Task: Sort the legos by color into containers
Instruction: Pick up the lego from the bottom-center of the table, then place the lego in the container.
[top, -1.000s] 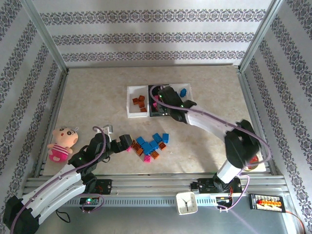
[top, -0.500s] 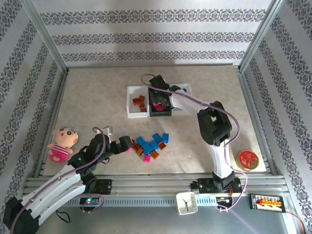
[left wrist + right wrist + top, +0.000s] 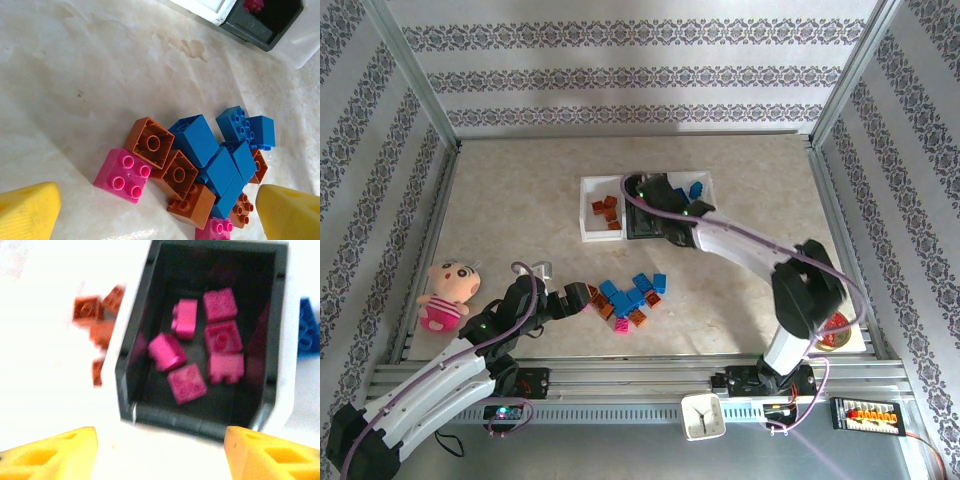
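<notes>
Right gripper (image 3: 160,450), jaws apart and empty, has drawn back just above the black bin (image 3: 190,421) holding pink legos (image 3: 186,382), so that drop looks done, while left gripper (image 3: 159,212), also spread, has edged up to the pile (image 3: 210,160) well nearward of that bin.

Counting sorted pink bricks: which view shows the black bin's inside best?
Right wrist: it looks straight into the black bin, with pink bricks spread on its floor, slightly blurred. In the top view the right arm covers most of it; left wrist catches one corner.
</notes>
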Robot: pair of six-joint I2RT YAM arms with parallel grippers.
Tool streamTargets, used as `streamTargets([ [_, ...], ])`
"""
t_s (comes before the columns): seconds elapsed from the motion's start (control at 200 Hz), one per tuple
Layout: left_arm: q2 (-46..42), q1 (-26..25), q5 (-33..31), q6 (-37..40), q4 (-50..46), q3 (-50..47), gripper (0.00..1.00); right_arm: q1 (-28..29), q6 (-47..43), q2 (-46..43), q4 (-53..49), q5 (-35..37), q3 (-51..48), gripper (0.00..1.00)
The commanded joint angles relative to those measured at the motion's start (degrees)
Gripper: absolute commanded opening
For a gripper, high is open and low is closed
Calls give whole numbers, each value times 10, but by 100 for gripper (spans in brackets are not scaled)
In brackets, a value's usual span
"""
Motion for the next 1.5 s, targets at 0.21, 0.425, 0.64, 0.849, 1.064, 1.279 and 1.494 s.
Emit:
streamTargets([
  [0.21, -2, -6, 8, 8, 15, -3, 100, 61, 137, -134, 102, 14, -251, 70],
  [0.425, -3, -6, 8, 7, 14, -7, 100, 74, 196, -126, 127, 31, -306, 71],
  [0.64, -3, -7, 8, 3, 32, -14, 100, 82, 200, -95, 152, 16, -307, 70],
  [0.849, -2, -6, 7, 2, 34, -19, 100, 86, 195, -62, 154, 8, -301, 60],
  [1.064, -2, -7, 6, 0, 33, -20, 100, 85, 196, -94, 159, 25, -330, 35],
  [1.279, -1, -6, 5, 0, 32, -18, 100, 54, 168, -197, 140, 19, -358, 24],
  [1.494, 4, -6, 2, 0, 34, -17, 100, -36, 87, -294, 86, 6, -315, 23],
])
